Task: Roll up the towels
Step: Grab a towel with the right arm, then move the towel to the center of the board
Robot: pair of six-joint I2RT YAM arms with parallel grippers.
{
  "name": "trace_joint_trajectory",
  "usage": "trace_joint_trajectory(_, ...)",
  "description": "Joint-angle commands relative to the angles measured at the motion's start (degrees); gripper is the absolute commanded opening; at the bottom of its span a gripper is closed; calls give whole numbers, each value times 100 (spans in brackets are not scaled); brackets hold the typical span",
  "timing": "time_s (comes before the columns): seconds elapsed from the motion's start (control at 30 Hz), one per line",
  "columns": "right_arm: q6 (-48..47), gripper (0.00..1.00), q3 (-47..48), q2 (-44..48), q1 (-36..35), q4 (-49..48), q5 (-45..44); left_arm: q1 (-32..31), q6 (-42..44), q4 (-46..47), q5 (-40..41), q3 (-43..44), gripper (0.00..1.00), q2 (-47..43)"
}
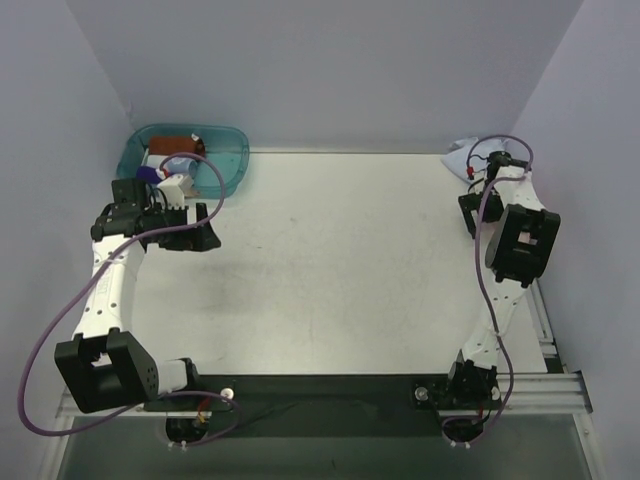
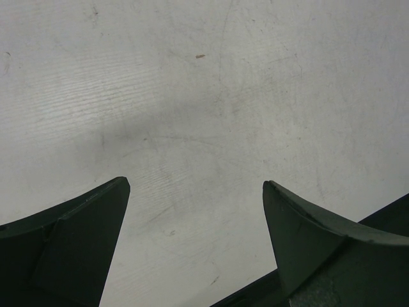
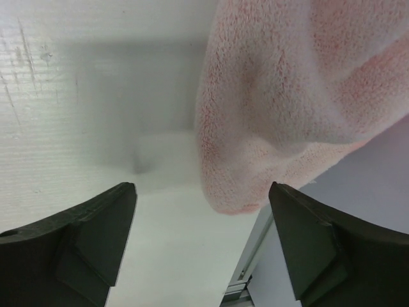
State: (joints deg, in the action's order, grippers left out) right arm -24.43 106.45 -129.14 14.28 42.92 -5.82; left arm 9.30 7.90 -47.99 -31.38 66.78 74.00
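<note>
Right hand [image 3: 198, 192] is spread wide and holds nothing. The bunched pink towel [image 3: 287, 96] sits just beyond its fingertips, in the far corner opposite the teal tub [image 1: 232, 150]. Left hand [image 2: 195, 185] is spread and empty beside the tub's near edge. A wide stretch of tabletop [image 1: 330, 270] lies between the hands.

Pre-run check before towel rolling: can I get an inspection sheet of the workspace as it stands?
Surface: white table, faint scuffs and marks.
Job's things: pink towel bunched in the far right corner, not rolled; no second towel identifiable.
Clutter: teal tub at the far left corner, holding small mixed items, one light blue; too small to identify.
Grippers: left gripper open above the table near the tub, holding nothing; right gripper open, just short of the pink towel, not gripping.
Cables: purple cables loop off both arms; the left one arcs over the tub.
Surroundings: pale walls on three sides.
</note>
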Motion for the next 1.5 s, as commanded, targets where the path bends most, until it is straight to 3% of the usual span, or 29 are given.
trace_joint_trajectory(0.0, 131, 84, 297, -172, 48, 296, 213, -25, -43, 176, -158, 256, 97, -87)
trace_joint_trajectory(0.1, 131, 64, 358, -339, 101, 323, 222, -25, -61, 176, -106, 230, 97, -131)
trace_joint_trajectory(0.2, 105, 54, 359, -419, 171, 375, 257, -25, -52, 176, -79, 212, 97, -175)
trace_joint_trajectory(0.37, -18, 14, 105, -235, 417, 454, 319, -25, -43, 176, -167, 256, 97, -166)
trace_joint_trajectory(0.4, -36, 0, 34, -60, 461, 446, 371, -16, -43, 176, -193, 265, 97, -175)
trace_joint_trajectory(0.63, -10, 0, -1248, 1618, 357, 594, 1284, -25, 62, 176, -308, 335, 97, -272)
trace_joint_trajectory(0.8, 324, 0, -2144, 2727, -662, 762, 1619, -25, 142, 167, -387, 362, 97, -421)
trace_joint_trajectory(1.0, 1183, 0, -2165, 2623, -2434, 806, 2208, -16, 159, 114, -431, 274, 97, -570)
trace_joint_trajectory(1.13, 1589, 0, -1394, 1921, -3553, 815, 2796, 10, 98, 123, -483, 195, 97, -667)
trace_joint_trajectory(1.17, 1625, 5, -1234, 1641, -3782, 815, 2945, 28, 71, 114, -510, 195, 97, -676)
trace_joint_trajectory(1.23, 1704, 27, -891, 1428, -4231, 850, 3402, 54, -7, 123, -711, 151, 97, -702)
trace_joint_trajectory(1.27, 1696, 56, -620, 1331, -4310, 893, 3482, 89, -43, 132, -782, 107, 97, -729)
trace_joint_trajectory(1.37, 1652, 72, -704, 1670, -4198, 956, 3632, 98, 141, 211, -1229, -121, 97, -808)
trace_joint_trajectory(1.47, 1608, 73, -1238, 2320, -3437, 938, 3922, -199, 676, 263, -1661, -437, 97, -922)
